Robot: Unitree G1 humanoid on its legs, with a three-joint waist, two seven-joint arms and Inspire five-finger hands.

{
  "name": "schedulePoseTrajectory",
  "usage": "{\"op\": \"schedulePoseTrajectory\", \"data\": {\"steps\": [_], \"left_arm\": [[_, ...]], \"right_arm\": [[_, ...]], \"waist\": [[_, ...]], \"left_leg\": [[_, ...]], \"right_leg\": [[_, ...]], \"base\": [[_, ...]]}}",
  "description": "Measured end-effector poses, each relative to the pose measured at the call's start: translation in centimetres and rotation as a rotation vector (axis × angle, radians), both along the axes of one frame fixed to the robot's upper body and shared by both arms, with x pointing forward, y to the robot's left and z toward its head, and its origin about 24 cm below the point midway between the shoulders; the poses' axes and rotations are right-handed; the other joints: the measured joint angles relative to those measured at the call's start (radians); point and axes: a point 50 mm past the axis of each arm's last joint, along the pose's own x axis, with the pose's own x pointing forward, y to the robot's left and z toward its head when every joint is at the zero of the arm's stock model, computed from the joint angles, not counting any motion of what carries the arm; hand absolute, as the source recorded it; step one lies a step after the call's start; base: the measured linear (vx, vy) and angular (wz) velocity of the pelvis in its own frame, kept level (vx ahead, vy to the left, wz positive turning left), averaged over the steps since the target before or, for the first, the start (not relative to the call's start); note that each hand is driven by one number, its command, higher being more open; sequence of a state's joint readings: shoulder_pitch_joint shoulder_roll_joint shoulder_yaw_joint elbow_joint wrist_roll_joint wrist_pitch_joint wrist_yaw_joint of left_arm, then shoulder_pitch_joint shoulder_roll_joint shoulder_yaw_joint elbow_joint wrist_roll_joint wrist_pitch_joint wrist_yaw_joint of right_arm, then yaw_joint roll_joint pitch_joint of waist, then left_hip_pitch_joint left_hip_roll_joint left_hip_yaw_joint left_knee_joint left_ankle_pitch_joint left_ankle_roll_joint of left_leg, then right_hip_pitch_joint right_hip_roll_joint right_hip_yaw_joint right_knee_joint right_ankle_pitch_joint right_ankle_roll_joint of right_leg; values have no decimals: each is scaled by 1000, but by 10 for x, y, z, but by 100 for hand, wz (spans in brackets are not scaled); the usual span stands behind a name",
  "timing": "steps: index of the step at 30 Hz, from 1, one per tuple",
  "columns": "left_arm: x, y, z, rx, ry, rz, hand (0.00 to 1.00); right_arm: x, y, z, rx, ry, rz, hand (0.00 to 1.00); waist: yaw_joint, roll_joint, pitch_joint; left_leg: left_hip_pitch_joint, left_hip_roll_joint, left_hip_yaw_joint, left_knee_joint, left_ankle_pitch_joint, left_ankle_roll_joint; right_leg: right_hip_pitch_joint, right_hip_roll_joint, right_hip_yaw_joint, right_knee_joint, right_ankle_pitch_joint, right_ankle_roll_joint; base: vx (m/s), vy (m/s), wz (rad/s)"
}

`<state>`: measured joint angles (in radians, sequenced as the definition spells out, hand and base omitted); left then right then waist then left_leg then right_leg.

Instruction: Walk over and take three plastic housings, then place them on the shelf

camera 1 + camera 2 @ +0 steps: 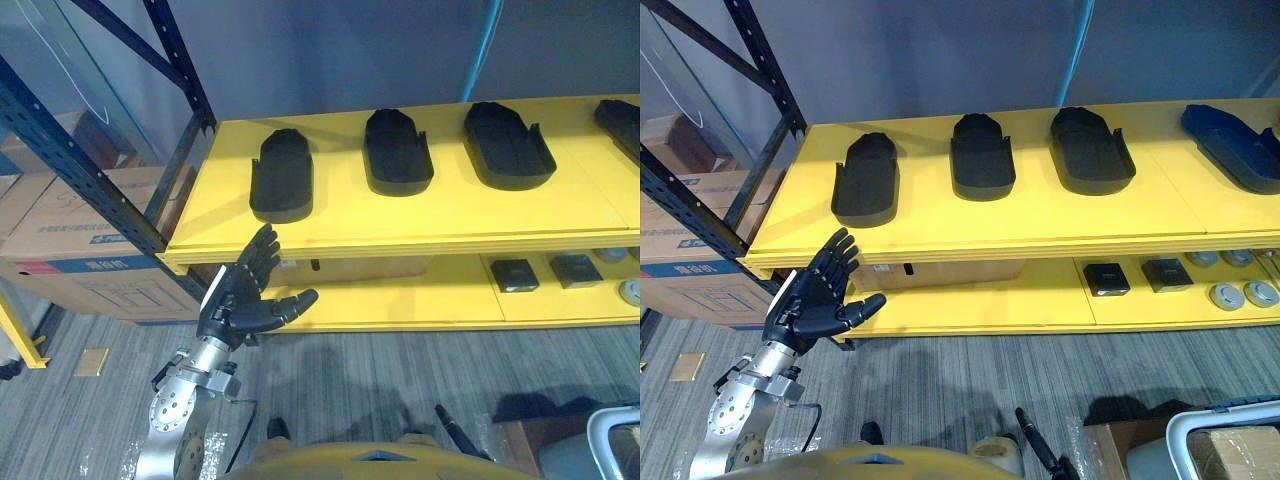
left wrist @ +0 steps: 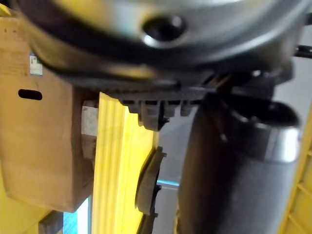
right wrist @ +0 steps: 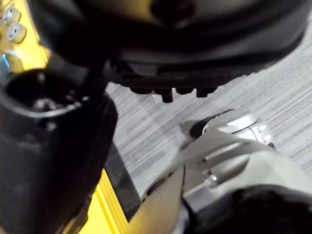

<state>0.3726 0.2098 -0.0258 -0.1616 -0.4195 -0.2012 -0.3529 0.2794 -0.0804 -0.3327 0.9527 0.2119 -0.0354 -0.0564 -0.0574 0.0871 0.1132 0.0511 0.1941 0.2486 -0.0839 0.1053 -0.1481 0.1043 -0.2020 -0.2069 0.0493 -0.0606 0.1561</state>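
A: Progress, quick?

B: The yellow shelf [image 1: 940, 225] has three black housings in a row across its top board: left housing [image 1: 866, 180], middle housing [image 1: 982, 158], right housing [image 1: 1091, 152]. They lie flat and apart from one another. A fourth housing [image 1: 1232, 148], bluish, lies at the far right. My read is that the placing looks done, or close to it.

A: Hands?

B: The left hand [image 1: 812, 300] is near the shelf's left front corner, at about the top board's height. Its fingers are spread, with nothing in it and touching nothing. The right hand [image 3: 170, 44] is over grey floor, and its fingers are spread.

A: Anything left to do?

B: I see no housing off the shelf, so likely just pulling back.

A: Containers?

B: Cardboard boxes [image 1: 90, 225] stand left of the shelf, behind the blue rack post, with their contents hidden. A pale tub [image 1: 1175, 432] sits near right on the floor with something brown inside; I can't tell what. The lower board [image 1: 980, 300] holds two small black boxes [image 1: 1106, 279] at right, then round parts [image 1: 1245, 294] further right.
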Motion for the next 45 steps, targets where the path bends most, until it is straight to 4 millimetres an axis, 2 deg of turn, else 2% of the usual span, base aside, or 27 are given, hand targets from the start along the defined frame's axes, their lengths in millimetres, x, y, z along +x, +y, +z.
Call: {"op": "schedulePoseTrajectory", "data": {"steps": [1, 9, 17, 25, 31, 36, 45], "left_arm": [[0, 0, 1, 5, -8, 3, 100], [4, 8, 9, 28, -59, 46, 100], [17, 12, 12, 36, -76, 148, 100], [32, 18, 10, 148, -68, 252, 100], [39, 26, 7, 149, -51, 339, 100], [49, 27, 17, 158, -94, 359, 100], [63, 28, 29, 201, -125, 356, 100]], "right_arm": [[-1, -1, -1, 2, 8, 0, 100], [4, -2, -2, 8, 5, 4, 100], [3, 0, -3, 20, 9, -1, 100], [-4, 3, -6, 47, 36, -4, 100], [-4, 3, -5, 61, 28, -3, 100], [-3, 0, -4, 56, 17, -8, 100], [3, -2, -2, 57, -21, 9, 100]], "waist": [[-1, 9, -9], [7, 4, -15], [1, -11, -19], [-8, -32, -13], [-35, -30, -4], [-49, -18, 31], [-80, -18, 60]], "left_leg": [[-5, -1, -7, 0, 4, -2], [-6, -2, -11, -1, 8, -5], [-5, -2, -7, -4, 9, -5], [-1, -1, 13, -2, 8, -5], [11, 0, 32, -1, -2, -10], [9, 1, 53, 0, -6, -10], [10, 1, 81, 1, -9, -9]], "right_leg": [[0, -1, -7, -1, 1, 1], [3, -1, -13, -3, 7, 10], [9, -1, -12, -18, 11, 15], [3, -1, 2, -20, 11, 15], [-1, -1, 22, -19, 11, 14], [-22, -1, 45, -14, 11, 14], [-51, -1, 72, 5, 9, 11]], "base": [[28, -2, 12], [6, -1, 2], [0, 0, 0], [2, 0, -4], [6, 1, -9], [-2, 4, -12], [12, 2, -8]]}}
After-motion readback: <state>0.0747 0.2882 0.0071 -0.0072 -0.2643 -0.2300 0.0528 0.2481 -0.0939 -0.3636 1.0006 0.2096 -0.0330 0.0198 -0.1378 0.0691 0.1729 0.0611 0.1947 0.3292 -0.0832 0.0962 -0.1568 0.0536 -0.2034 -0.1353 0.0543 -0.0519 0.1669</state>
